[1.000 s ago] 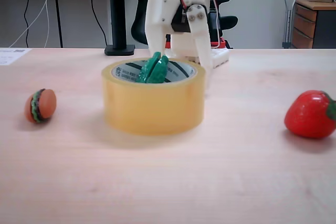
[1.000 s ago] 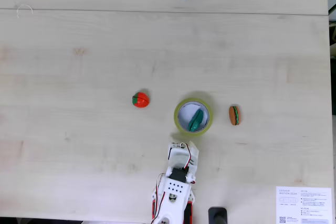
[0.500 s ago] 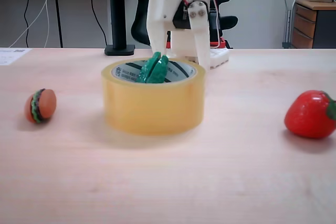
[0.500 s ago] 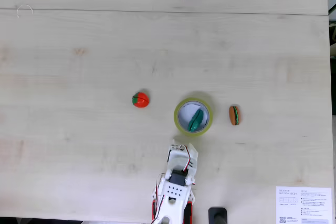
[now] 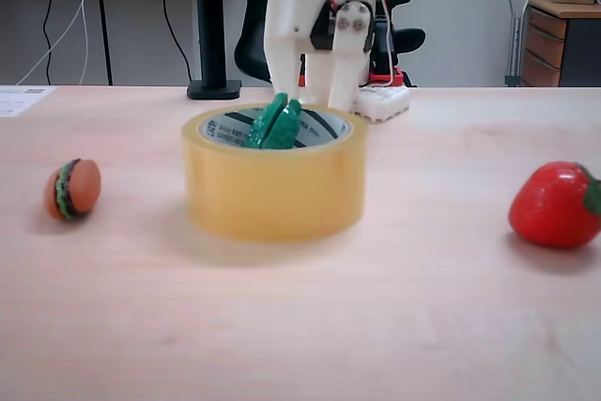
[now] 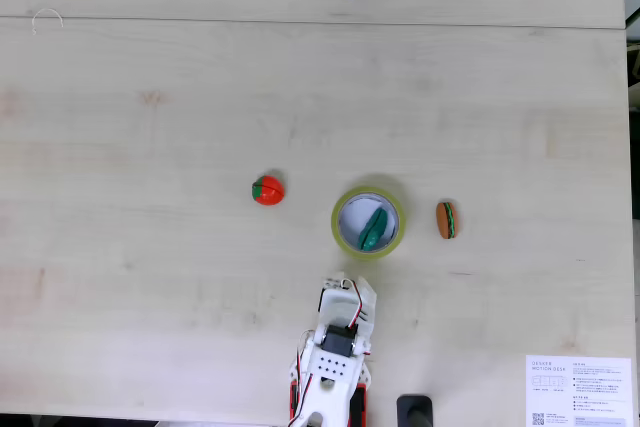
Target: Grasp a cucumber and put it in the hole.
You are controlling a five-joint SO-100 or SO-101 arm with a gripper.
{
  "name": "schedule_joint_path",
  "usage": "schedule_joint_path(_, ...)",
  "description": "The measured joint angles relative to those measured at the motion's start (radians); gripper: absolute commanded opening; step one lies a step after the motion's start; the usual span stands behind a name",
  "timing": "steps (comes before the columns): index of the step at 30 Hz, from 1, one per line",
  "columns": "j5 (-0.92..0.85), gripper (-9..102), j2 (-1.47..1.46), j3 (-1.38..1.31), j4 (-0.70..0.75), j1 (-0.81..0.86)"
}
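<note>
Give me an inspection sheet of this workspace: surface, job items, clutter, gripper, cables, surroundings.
Surface: pale wood table, a seam across its far edge in the top-down fixed view.
Job's things: cucumber lies inside the hole of the tape roll, leaning on the inner wall, its tip above the rim in the low fixed view.
Clutter: toy strawberry, toy burger, printed sheet at a table corner.
Gripper: gripper empty, raised behind the roll; open or shut cannot be told.
Cables: red and white wires on the arm; black cables under a rear desk.
Surroundings: office chair, wooden drawers, crutches.
</note>
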Motion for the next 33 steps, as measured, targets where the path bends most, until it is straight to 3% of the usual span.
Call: schedule_joint_path(33, 0.000, 1, 0.000, 0.000, 0.014, 0.000)
